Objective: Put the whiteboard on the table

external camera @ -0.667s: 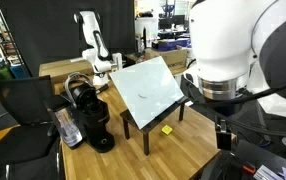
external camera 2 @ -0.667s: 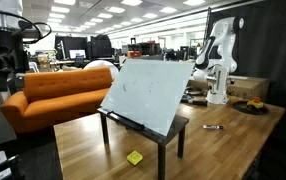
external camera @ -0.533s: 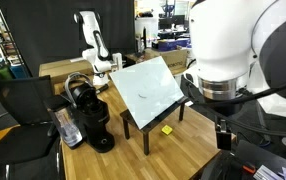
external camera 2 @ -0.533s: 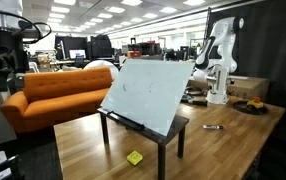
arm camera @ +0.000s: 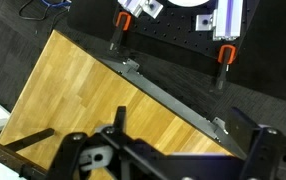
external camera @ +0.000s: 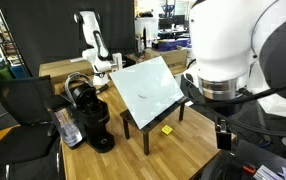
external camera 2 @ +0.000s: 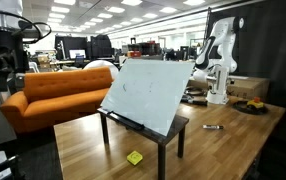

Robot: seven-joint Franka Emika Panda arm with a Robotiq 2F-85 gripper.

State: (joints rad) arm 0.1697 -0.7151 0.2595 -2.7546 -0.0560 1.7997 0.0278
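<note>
The whiteboard (external camera: 148, 88) is a large white panel leaning tilted on a small dark stand (external camera: 146, 127) that stands on the wooden table (external camera: 133, 160). It shows in both exterior views (external camera 2: 148, 92), and so does the table (external camera 2: 83, 150). My gripper (external camera: 223, 135) hangs below the big white arm at the table's side, well apart from the whiteboard; it also shows in an exterior view (external camera 2: 1, 68). In the wrist view my gripper (arm camera: 188, 135) is open and empty above the table's edge (arm camera: 93, 95). A corner of the whiteboard is in the wrist view.
A black coffee machine (external camera: 88, 112) stands on the table beside the stand. A small yellow object (external camera 2: 134, 158) lies by the stand's legs. A second white arm (external camera 2: 218, 65) stands at the far end. An orange sofa (external camera 2: 53, 95) and a black chair (external camera: 23, 110) are off the table.
</note>
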